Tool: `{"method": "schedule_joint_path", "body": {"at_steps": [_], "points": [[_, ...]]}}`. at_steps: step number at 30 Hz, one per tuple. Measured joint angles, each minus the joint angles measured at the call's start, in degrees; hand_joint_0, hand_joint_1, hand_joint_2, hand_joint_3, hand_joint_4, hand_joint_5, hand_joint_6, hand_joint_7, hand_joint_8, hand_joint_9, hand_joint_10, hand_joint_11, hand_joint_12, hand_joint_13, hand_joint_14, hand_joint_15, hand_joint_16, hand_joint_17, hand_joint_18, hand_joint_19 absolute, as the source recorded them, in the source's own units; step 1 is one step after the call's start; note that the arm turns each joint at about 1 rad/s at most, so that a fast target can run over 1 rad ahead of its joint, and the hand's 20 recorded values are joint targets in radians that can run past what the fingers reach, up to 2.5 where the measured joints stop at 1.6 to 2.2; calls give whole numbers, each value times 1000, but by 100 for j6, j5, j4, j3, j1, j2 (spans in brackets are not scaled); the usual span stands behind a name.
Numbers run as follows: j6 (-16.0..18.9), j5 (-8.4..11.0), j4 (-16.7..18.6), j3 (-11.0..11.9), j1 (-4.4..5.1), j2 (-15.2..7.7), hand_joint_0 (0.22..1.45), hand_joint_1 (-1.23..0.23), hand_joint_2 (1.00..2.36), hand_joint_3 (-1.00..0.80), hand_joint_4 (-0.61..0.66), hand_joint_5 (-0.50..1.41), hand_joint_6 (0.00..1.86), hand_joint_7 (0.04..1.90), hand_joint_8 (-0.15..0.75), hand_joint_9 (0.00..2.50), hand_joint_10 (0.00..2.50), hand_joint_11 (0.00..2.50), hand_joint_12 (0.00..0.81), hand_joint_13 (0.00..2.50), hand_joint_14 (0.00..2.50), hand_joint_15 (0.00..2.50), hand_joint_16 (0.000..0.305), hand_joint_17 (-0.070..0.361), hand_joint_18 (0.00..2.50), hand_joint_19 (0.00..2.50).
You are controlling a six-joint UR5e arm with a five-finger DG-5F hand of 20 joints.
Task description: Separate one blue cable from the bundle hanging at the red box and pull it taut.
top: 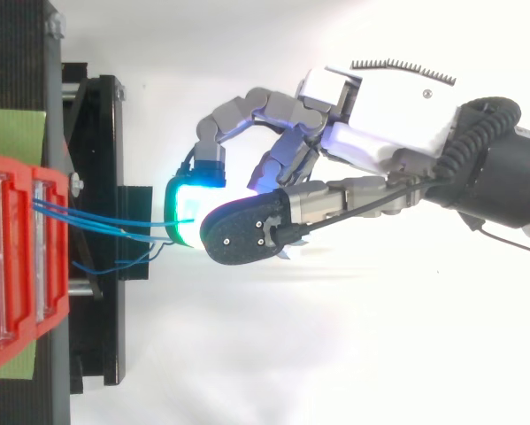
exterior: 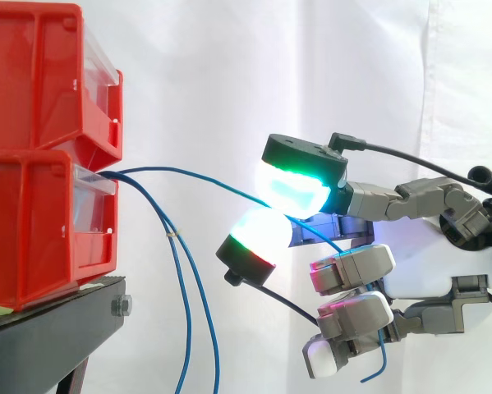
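At left in the side view, two stacked red plastic bins (exterior: 40,164) rest on a black metal stand (exterior: 57,328). One thin blue cable (exterior: 204,176) leaves the gap between them in a shallow arc and is pinched between two glowing pads (exterior: 295,187) of the hand (exterior: 443,267). The remaining blue cables (exterior: 184,287) hang beside the bins. From above, the hand (top: 380,124) meets the cable (top: 96,221) just right of the stand (top: 96,115), apart from the bins (top: 17,266).

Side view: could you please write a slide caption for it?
The hand pinches one blue cable between glowing pads, held clear of the other cables hanging at the red bins.
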Motion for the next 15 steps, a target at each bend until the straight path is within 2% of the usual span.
{"method": "schedule_joint_path", "body": {"at_steps": [15], "points": [[0,0,0,0,0,0,738,-664,1021,-266,-175,-247,949,1119,210,1309,195,1626,289,1331,26,1253,44,99,777,685]]}}
